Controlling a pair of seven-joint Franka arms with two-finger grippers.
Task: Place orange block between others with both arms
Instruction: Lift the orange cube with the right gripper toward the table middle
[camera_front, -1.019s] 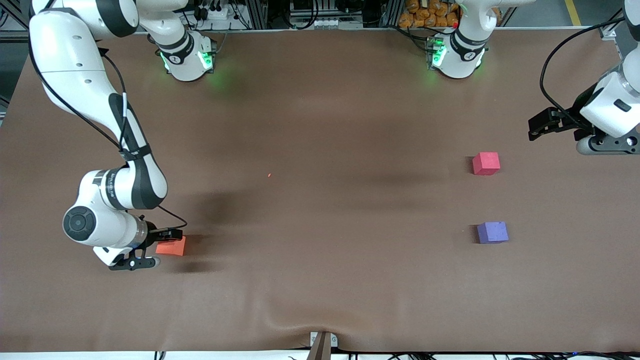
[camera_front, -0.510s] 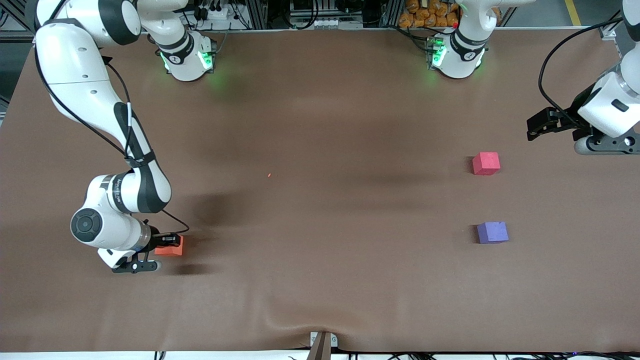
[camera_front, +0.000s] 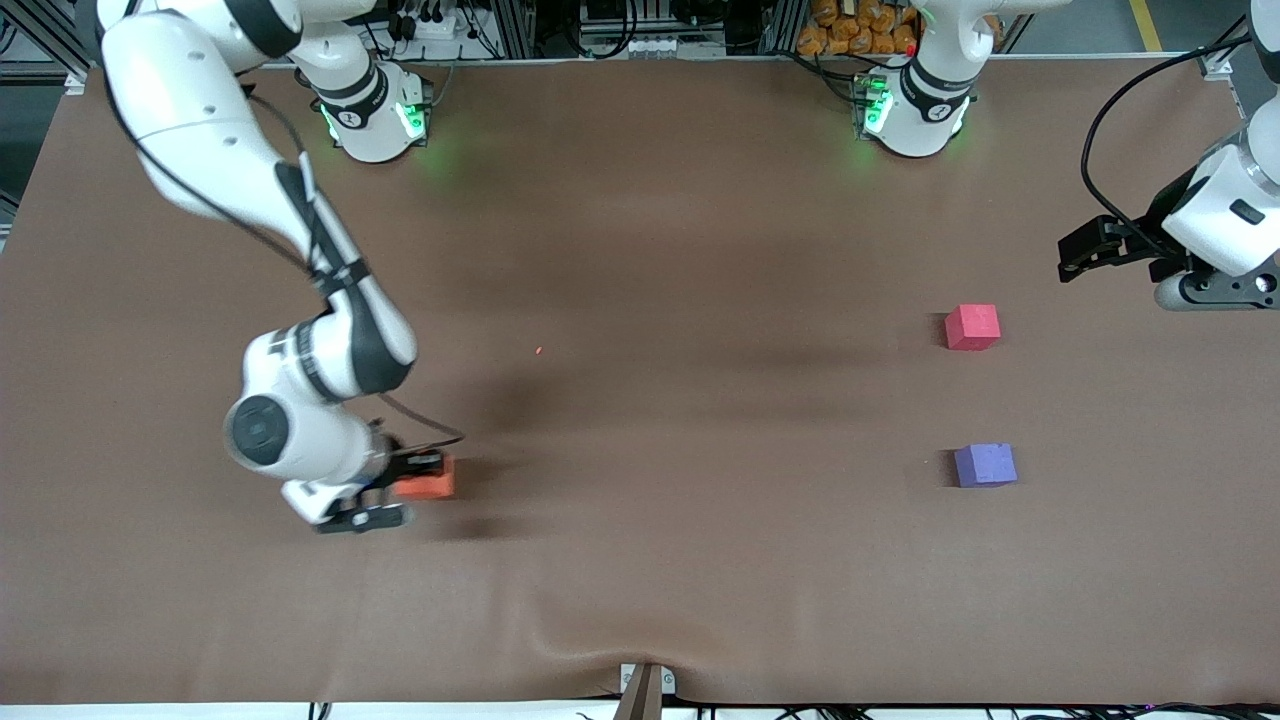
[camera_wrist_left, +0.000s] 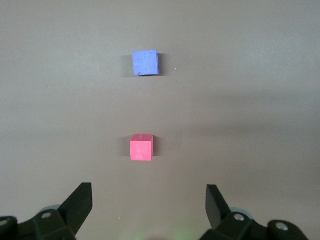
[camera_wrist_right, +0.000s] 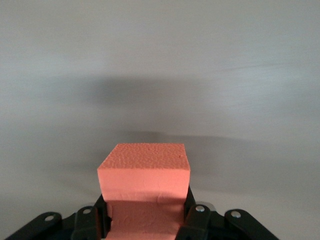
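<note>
The right gripper (camera_front: 405, 490) is clamped on the orange block (camera_front: 428, 479), over the brown table (camera_front: 640, 250) toward the right arm's end. In the right wrist view the black fingers (camera_wrist_right: 196, 220) press against two opposite faces of the cube, and the cube's pebbled top and front face stick out past the fingertips. A soft shadow lies on the table cover under the block, which shows as lifted clear of the surface.

The left gripper (camera_front: 1085, 248) hangs in the air over the left arm's end of the table, waiting. Its jaws stand wide apart with nothing between them; in the left wrist view the two black fingertips (camera_wrist_left: 80, 200) frame bare table.

The red-pink cube (camera_front: 972, 327) and the purple-blue cube (camera_front: 985, 465) both rest flat on the table toward the left arm's end, well apart from the orange block. The purple-blue cube is nearer to the front camera than the red-pink one, with a stretch of bare table between them. The left wrist view shows both cubes too, the red-pink cube (camera_wrist_left: 141, 148) and the purple-blue cube (camera_wrist_left: 145, 63) lined up one past the next.
</note>
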